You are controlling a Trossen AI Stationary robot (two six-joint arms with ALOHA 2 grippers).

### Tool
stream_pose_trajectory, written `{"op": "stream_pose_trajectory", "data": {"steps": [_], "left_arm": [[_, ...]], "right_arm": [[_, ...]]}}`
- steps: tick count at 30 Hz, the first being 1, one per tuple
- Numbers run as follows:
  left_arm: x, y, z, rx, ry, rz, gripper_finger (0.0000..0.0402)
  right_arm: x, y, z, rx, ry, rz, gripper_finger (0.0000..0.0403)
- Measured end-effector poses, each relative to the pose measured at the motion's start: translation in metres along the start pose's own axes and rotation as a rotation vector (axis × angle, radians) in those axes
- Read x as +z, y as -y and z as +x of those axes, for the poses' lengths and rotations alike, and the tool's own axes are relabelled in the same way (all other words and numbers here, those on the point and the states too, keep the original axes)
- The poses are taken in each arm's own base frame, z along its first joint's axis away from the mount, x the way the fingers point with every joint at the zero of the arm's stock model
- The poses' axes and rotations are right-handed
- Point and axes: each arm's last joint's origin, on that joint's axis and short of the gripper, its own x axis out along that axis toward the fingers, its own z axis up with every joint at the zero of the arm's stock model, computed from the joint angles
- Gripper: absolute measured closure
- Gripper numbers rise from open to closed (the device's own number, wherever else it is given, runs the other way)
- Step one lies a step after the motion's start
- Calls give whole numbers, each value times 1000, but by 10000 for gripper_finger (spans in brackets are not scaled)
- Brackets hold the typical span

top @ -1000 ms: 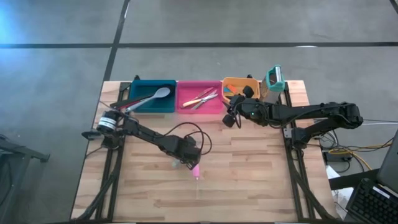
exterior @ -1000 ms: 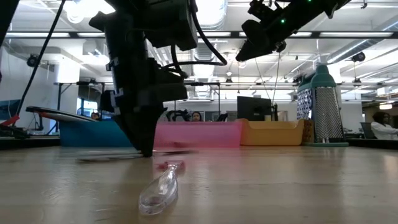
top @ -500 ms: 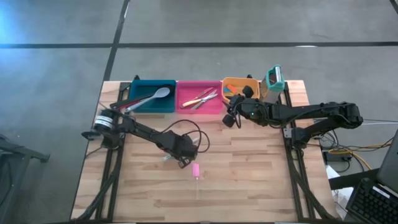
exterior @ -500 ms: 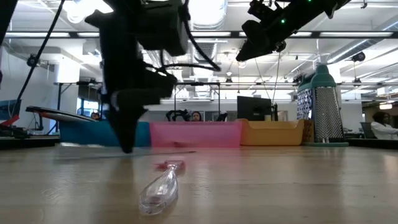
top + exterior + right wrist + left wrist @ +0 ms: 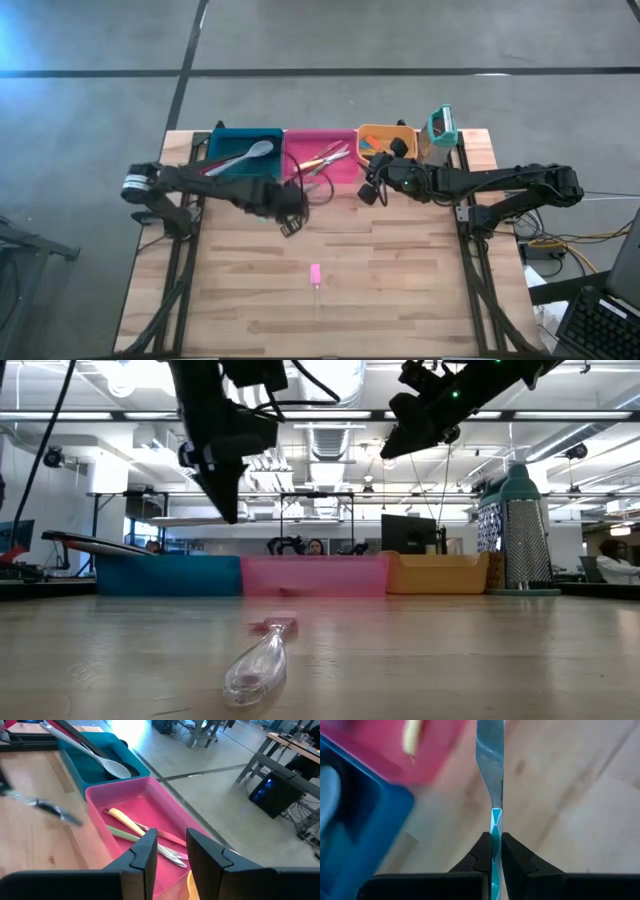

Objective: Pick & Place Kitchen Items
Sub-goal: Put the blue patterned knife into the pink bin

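My left gripper [image 5: 288, 212] is shut on a knife with a blue handle and a metal blade [image 5: 490, 760]. It hangs above the table just in front of the teal bin [image 5: 244, 156] and the pink bin [image 5: 322, 160], and is raised in the low view [image 5: 228, 510]. A clear spoon with a pink handle [image 5: 315, 275] lies flat on the table and also shows in the low view [image 5: 260, 660]. My right gripper [image 5: 368, 190] is open and empty, in the air in front of the pink and orange bins. My left gripper pinches the knife's blue handle [image 5: 496, 820] between its two fingers. The fingers lie along the knife, and the blade sticks out ahead of the fingertips, seen from its flat side. The knife is lifted clear of the table.
The teal bin holds long spoons [image 5: 100, 762]. The pink bin holds several pieces of cutlery [image 5: 135, 827]. The orange bin [image 5: 386, 138] and an upright teal-and-white gadget [image 5: 440, 125] stand at the far right. Bare wood lies around the pink-handled spoon.
My left gripper has risen from the table beside the pink-handled spoon and gone toward the far edge and a little left, toward the bins. It carries the knife, now lifted clear. The spoon has stayed in place.
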Motion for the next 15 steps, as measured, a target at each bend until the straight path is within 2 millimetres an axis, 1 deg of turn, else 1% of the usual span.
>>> {"op": "stream_pose_trajectory", "data": {"steps": [4, 7, 11, 15], "left_arm": [[23, -28, -5, 20, 43, 0, 381], [41, -51, -3, 50, 57, -9, 381], [65, -83, -7, 74, 99, -39, 381], [86, -107, -9, 59, 141, -65, 381]], "right_arm": [[-1, 0, 0, 0, -12, -4, 302], [-2, 0, 0, 0, -16, -7, 299], [-2, 0, 0, -1, -16, -6, 299], [-2, 0, 0, -9, -16, -9, 306]]}}
